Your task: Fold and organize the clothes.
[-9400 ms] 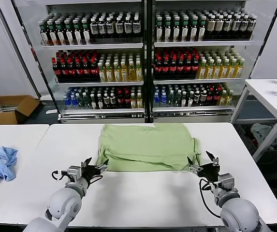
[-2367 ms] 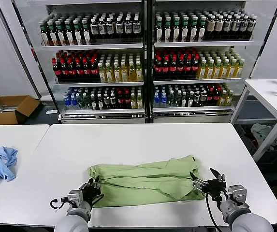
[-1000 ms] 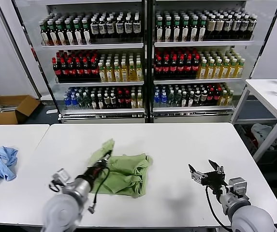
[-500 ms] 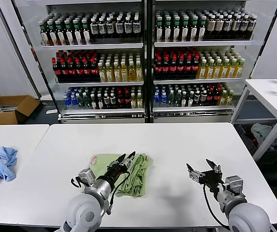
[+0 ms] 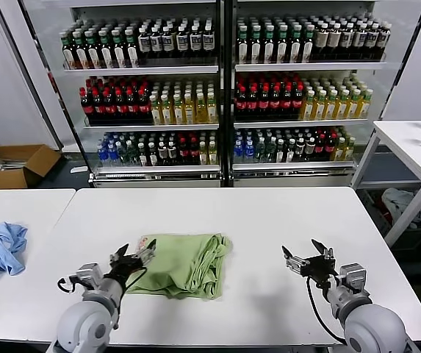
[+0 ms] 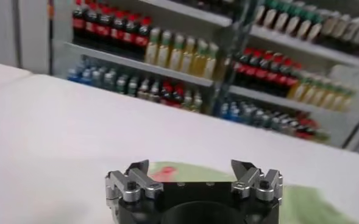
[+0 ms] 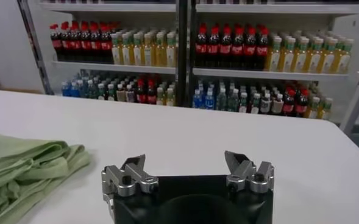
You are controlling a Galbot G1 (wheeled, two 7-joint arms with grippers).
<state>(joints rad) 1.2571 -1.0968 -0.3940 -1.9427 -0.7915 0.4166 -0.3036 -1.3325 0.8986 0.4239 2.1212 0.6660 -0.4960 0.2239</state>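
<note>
Folded green shirt [image 5: 181, 263] (fingers [image 5: 145, 253] spread)

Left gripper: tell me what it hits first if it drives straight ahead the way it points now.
Most likely the bare table beyond the green shirt: the open left gripper points out over the shirt's far left corner. Depth is uncertain.

Shop-like test space, glass-fronted drink coolers [image 5: 221, 88] full of bottles, white tables [image 5: 269, 213]
</note>
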